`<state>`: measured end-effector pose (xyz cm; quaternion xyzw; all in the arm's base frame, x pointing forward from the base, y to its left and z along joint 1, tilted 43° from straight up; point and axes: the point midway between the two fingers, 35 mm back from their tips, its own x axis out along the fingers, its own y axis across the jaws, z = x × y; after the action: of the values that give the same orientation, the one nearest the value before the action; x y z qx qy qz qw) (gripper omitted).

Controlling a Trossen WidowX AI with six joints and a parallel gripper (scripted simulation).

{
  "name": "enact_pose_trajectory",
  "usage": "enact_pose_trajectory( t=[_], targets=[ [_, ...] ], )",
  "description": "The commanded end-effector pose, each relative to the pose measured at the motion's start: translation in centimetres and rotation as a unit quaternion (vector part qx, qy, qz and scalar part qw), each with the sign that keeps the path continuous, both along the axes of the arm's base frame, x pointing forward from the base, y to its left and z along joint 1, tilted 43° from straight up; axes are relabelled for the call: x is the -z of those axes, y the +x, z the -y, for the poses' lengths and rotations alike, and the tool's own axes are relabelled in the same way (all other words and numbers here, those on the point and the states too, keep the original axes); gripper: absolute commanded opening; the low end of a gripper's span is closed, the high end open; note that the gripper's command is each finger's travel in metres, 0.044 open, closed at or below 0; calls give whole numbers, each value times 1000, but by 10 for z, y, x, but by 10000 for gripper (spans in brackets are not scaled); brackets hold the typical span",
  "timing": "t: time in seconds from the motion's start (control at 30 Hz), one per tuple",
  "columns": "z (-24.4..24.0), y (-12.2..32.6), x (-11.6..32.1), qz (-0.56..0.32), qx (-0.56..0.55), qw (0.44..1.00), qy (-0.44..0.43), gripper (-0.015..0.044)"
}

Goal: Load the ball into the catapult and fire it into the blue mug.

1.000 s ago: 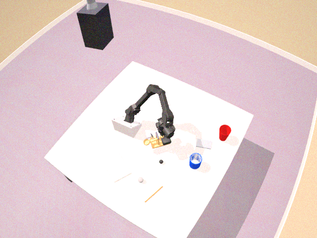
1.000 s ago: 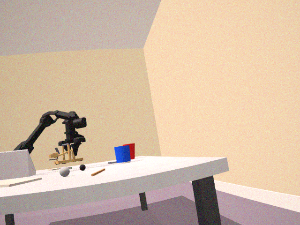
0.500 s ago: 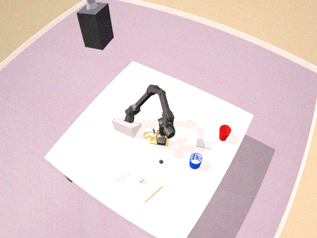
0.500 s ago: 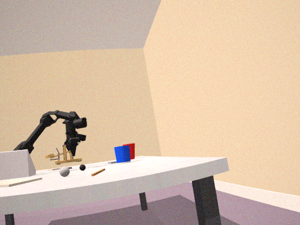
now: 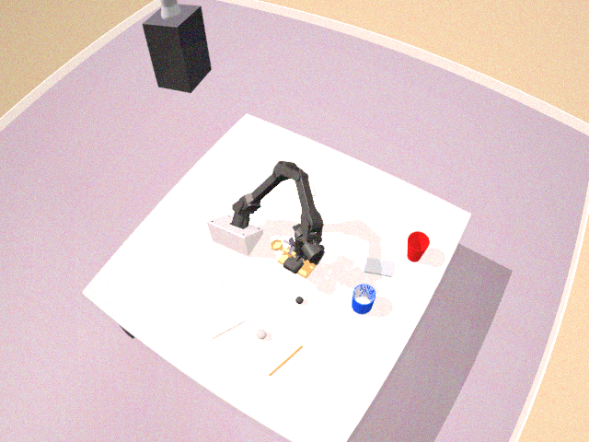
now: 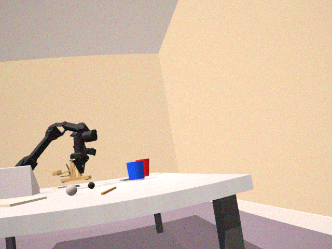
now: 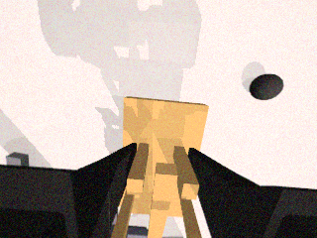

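The wooden catapult (image 5: 306,270) (image 6: 76,179) (image 7: 163,119) is off the table, held a little above it. My gripper (image 5: 303,261) (image 6: 81,171) (image 7: 162,150) points down and is shut on the catapult's frame, with a finger on each side of its uprights. The catapult's round cup (image 5: 276,245) looks empty and faces the arm's base. A black ball (image 5: 299,300) (image 6: 91,185) (image 7: 266,86) and a larger pale grey ball (image 5: 260,333) (image 6: 71,190) lie on the table. The blue mug (image 5: 362,305) (image 6: 136,170) stands upright.
A red cup (image 5: 416,248) (image 6: 146,167) stands beyond the blue mug. A flat grey slab (image 5: 379,267) lies between them and the arm. An orange-brown stick (image 5: 285,360) (image 6: 108,190) lies near the grey ball. The arm's base sits on a white box (image 5: 236,238) (image 6: 16,182).
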<state>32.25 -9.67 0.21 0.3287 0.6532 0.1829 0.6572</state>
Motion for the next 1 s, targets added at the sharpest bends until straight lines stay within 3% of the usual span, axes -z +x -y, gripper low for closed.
enact_pose_trajectory(
  t=[0.0,0.97],
  targets=[
    [4,1,0,-6,9,1000,-2,0],
    [-24,5,34,-5,9,1000,-1,0]
  ],
)
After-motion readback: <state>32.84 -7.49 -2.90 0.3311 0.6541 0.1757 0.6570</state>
